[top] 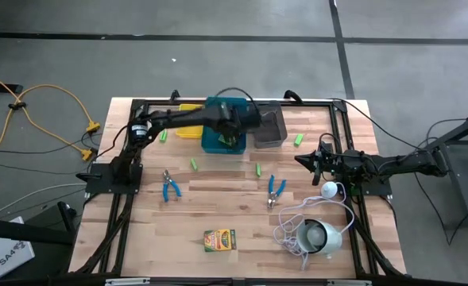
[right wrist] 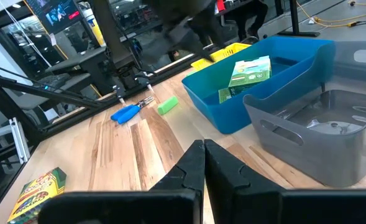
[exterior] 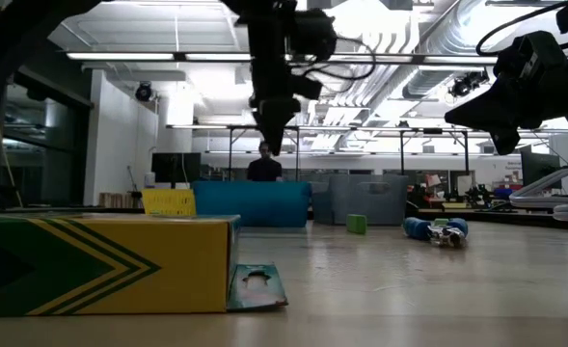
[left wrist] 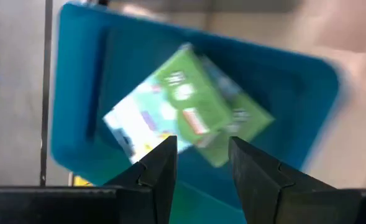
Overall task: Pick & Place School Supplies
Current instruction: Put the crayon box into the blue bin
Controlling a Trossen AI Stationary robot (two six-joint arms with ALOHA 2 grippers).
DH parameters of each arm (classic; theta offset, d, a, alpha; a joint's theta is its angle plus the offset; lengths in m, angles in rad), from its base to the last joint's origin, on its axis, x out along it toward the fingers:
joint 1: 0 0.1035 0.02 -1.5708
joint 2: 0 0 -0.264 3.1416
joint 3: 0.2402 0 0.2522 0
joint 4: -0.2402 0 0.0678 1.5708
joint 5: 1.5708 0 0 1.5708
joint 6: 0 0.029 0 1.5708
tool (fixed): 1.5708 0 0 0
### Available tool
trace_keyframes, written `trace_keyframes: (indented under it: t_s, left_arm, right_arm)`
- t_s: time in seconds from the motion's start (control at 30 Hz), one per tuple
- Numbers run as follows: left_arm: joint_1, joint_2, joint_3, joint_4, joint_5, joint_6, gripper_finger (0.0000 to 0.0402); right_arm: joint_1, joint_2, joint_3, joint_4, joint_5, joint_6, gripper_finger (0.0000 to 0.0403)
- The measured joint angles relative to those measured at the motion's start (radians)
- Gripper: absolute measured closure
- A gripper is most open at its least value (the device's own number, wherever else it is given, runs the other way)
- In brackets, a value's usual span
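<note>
Two green packs lie overlapping inside the blue bin (top: 212, 144), also seen from the right wrist as the same packs (right wrist: 251, 71). My left gripper (left wrist: 201, 146) hangs open right above them, over the blue bin (right wrist: 263, 87), fingers pointing down and holding nothing. A crayon box (top: 220, 239) lies flat near the table's front edge. Two blue-handled tools (top: 170, 187) (top: 276, 191) and several green pieces (top: 194, 164) lie on the wood. My right gripper (right wrist: 204, 149) waits shut at the table's right side.
A yellow bin (top: 187, 131) and a grey bin (top: 269, 131) flank the blue one at the far edge. A round white device with a coiled cord (top: 321, 236) sits at the near right. Bare wood lies between the tools and the front crayon box.
</note>
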Motion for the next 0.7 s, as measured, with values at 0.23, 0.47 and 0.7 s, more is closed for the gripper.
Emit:
trace_keyframes:
  t_s: [0.23, 0.47, 0.7]
  left_arm:
    - [-0.099, 0.000, 0.000, -0.026, 0.001, -0.092, 0.0263]
    - [-0.187, 0.000, 0.000, -0.096, 0.017, -0.198, 0.0263]
    - [-0.275, 0.000, 0.000, -0.099, 0.210, -0.305, 0.0263]
  right_arm:
    - [0.000, 0.000, 0.000, 0.000, 0.000, 0.000, 0.0400]
    - [0.000, 0.000, 0.000, 0.000, 0.000, 0.000, 0.0400]
    - [0.000, 0.000, 0.000, 0.000, 0.000, 0.000, 0.0400]
